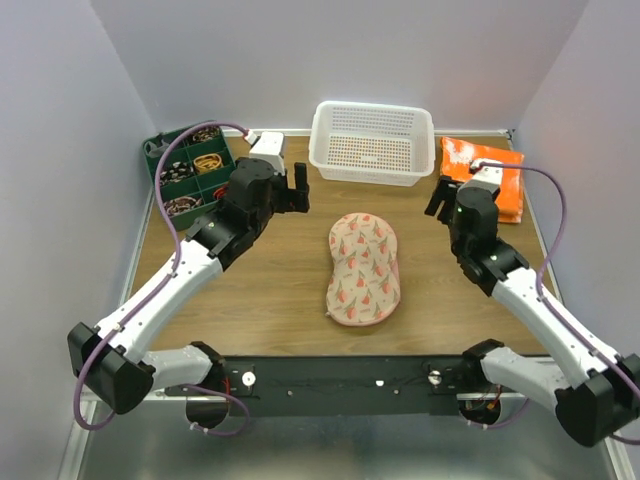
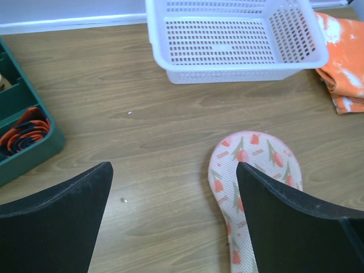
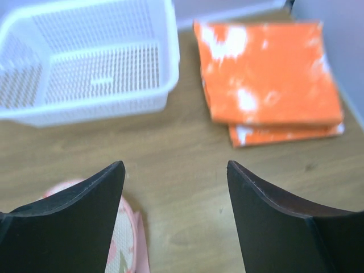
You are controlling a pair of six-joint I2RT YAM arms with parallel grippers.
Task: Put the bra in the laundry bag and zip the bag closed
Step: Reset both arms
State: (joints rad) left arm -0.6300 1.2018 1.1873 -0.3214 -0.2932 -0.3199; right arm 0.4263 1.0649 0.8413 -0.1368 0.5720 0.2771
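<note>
Left gripper (image 1: 287, 188) open, nothing between its fingers; right gripper (image 1: 438, 200) likewise open and empty.

Top view: laundry bag (image 1: 363, 268) lies flat at table centre, between the two grippers and apart from both. Its long axis runs near-to-far, the far end pointing at the white basket (image 1: 365, 170) and the broader near end leaning slightly left. Bag looks closed; its contents are hidden and the zipper is too small to make out. Green compartment tray (image 1: 152, 150) at far left; orange cloth (image 1: 510, 195) at far right, partly covered by the right arm.

Left wrist view: left gripper (image 2: 173, 168) spread wide above bare wood. Bag (image 2: 250, 153) half hidden behind the right-hand finger, rounded end toward the basket (image 2: 165, 62).

Right wrist view: right gripper (image 3: 175, 165) parted. Only a blurred sliver of bag (image 3: 129, 239) shows beside the left-hand finger, cut off at the frame bottom.
</note>
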